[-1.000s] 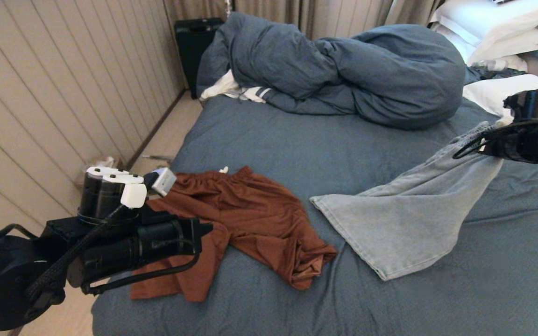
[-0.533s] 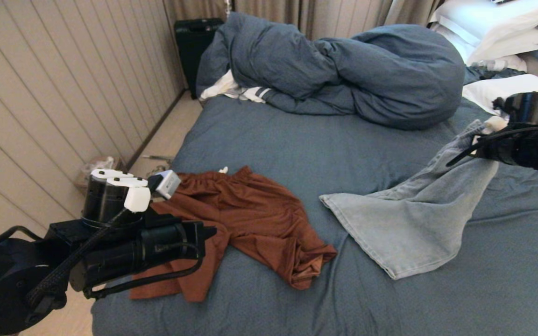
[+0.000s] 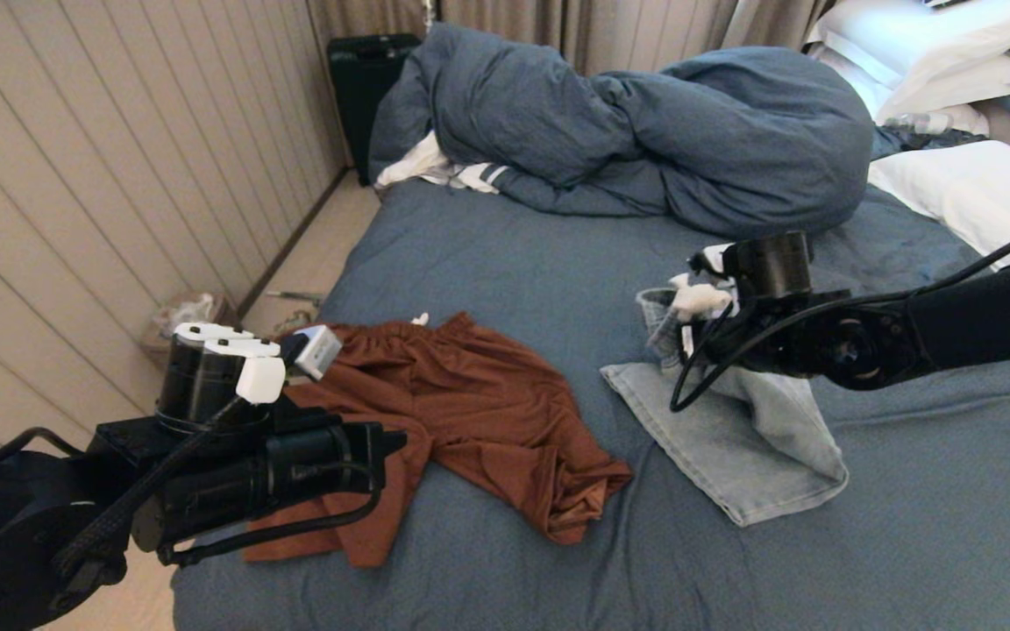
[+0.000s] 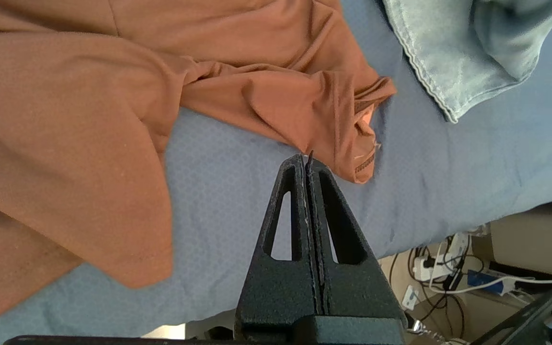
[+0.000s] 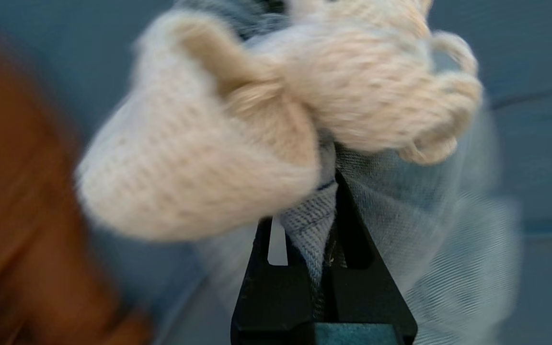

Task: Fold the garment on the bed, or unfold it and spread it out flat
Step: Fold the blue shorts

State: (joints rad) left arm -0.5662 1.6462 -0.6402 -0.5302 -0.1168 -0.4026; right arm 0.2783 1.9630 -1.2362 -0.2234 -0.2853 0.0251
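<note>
A light-blue denim garment (image 3: 733, 447) lies on the bed (image 3: 558, 263), right of centre, with one end lifted and doubled back over the rest. My right gripper (image 3: 679, 322) is shut on that raised end and hangs above the garment's left part. In the right wrist view the denim (image 5: 448, 239) is pinched in the right gripper (image 5: 326, 191), and a cream knitted bow (image 5: 199, 158) bulges over the fingers. A rust-brown garment (image 3: 470, 412) lies crumpled at the bed's left. My left gripper (image 4: 306, 160) is shut and empty, hovering just above the brown garment's (image 4: 89, 120) edge.
A bunched blue duvet (image 3: 645, 131) fills the bed's far end, and white pillows (image 3: 970, 184) lie at the far right. A black case (image 3: 365, 79) stands by the panelled wall. Cables and a power strip (image 4: 448, 268) lie on the floor past the bed's near edge.
My right gripper has swung left and lower with the denim's held end, folding it back over the rest of the garment. The left arm has stayed put.
</note>
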